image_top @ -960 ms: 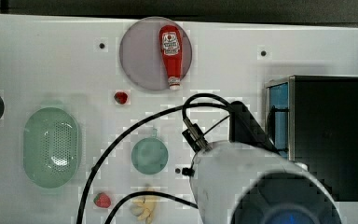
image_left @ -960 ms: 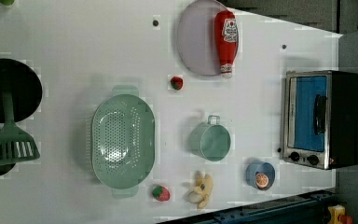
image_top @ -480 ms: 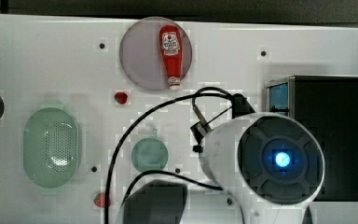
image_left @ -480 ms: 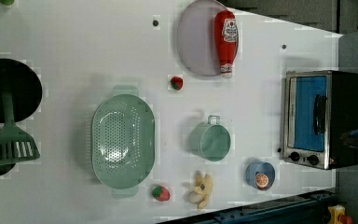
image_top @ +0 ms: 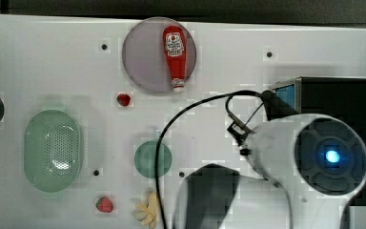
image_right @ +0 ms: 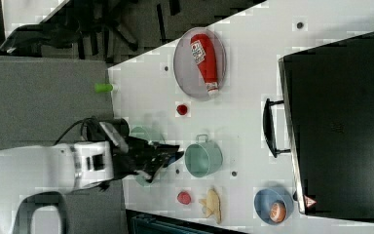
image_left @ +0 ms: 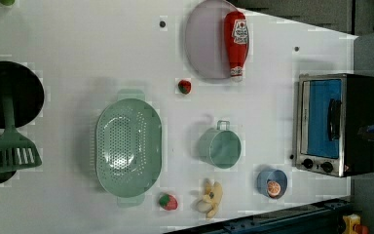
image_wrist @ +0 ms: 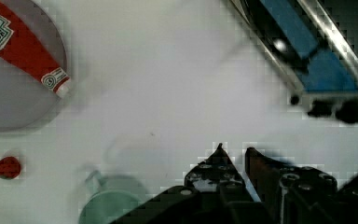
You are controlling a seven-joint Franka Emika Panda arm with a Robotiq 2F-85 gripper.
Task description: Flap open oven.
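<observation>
Blue-glass oven (image_left: 336, 124) door shut | hand (image_wrist: 233, 156) apart, bare table (image_wrist: 182, 79) between

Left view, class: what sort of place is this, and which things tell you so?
Probably a robot lab's mock kitchen: a white table with an oven, a ketchup bottle lying on a plate, a colander, and toy-like food such as a strawberry.

oven (image_top: 331, 93) front in the top view mostly behind the arm (image_top: 314, 157)
</observation>
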